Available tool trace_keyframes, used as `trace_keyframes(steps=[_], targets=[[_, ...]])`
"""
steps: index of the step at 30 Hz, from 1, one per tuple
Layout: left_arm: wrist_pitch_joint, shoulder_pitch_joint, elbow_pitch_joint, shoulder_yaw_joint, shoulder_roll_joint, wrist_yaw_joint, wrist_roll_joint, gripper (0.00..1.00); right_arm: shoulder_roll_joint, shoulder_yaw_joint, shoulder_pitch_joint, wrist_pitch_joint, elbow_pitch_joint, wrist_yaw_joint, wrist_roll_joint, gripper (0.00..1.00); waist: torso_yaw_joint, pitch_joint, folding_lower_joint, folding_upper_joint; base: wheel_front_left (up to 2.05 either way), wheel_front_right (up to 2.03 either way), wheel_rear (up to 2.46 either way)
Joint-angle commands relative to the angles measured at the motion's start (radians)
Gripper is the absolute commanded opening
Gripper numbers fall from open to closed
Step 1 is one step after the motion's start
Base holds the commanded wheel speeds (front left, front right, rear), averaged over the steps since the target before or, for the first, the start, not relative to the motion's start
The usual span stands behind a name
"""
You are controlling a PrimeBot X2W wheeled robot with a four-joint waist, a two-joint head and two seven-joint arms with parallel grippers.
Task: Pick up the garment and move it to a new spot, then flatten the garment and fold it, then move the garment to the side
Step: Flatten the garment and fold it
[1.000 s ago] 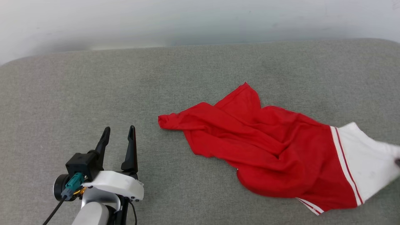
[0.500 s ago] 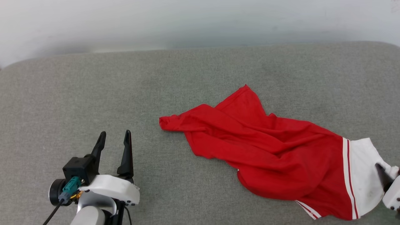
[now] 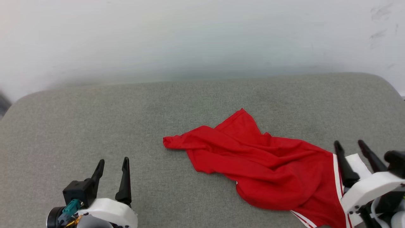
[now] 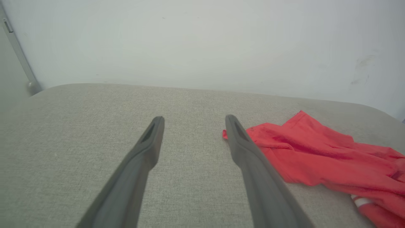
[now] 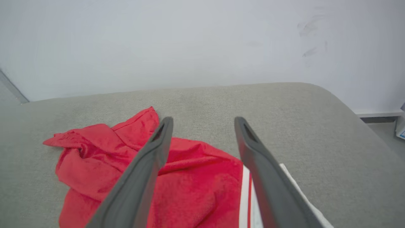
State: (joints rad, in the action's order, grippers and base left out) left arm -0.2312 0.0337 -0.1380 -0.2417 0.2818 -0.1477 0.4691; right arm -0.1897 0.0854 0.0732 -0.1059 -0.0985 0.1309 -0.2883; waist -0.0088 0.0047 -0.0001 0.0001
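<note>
Head view: the garment (image 3: 269,171) lies crumpled toward the bench's (image 3: 95,110) right front corner. The left gripper (image 3: 113,160) and right gripper (image 3: 349,143) both gape wide, empty. Left wrist view: the cloth lies near that gripper. Right wrist view: that gripper hangs over it. Flattening, folding and setting aside remain.

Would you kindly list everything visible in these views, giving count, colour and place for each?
garment: one, red with a white sleeve and red-white striped trim, crumpled on the right half of the padded surface
padded surface: one, grey fabric, spanning the head view
wall: one, white, behind the surface, faint scuffs at upper right
left gripper: one, dark fingers, open, lower left, apart from the garment
right gripper: one, dark fingers, open, lower right, over the white sleeve end
</note>
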Motion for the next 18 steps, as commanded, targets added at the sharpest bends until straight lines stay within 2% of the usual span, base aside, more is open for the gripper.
trace_keyframes(steps=[1, 8, 12, 18], targets=[[0.004, -0.015, 0.006, 0.001, 0.008, -0.004, -0.002, 1.00, 0.005, -0.017, -0.021, 0.001, 0.024, 0.000, 0.004, 1.00, 0.000, -0.011, 0.0001, -0.0001, 0.00, 0.00, 0.00], [0.035, -0.007, 0.047, -0.019, 0.028, -0.002, -0.012, 1.00, 0.050, -0.080, -0.103, -0.058, 0.158, 0.000, 0.000, 1.00, -0.015, -0.012, 0.0001, -0.0001, 0.00, 0.00, 0.00], [0.101, 0.066, 0.066, -0.064, 0.041, 0.028, -0.031, 1.00, 0.063, -0.085, -0.120, -0.087, 0.200, 0.000, 0.002, 1.00, -0.032, 0.018, 0.0001, -0.0001, 0.00, 0.00, 0.00], [0.274, 0.229, 0.030, -0.161, 0.025, 0.089, -0.043, 1.00, 0.073, -0.080, -0.098, -0.095, 0.248, 0.000, 0.009, 1.00, -0.066, 0.083, 0.0001, -0.0001, 0.00, 0.00, 0.00]])
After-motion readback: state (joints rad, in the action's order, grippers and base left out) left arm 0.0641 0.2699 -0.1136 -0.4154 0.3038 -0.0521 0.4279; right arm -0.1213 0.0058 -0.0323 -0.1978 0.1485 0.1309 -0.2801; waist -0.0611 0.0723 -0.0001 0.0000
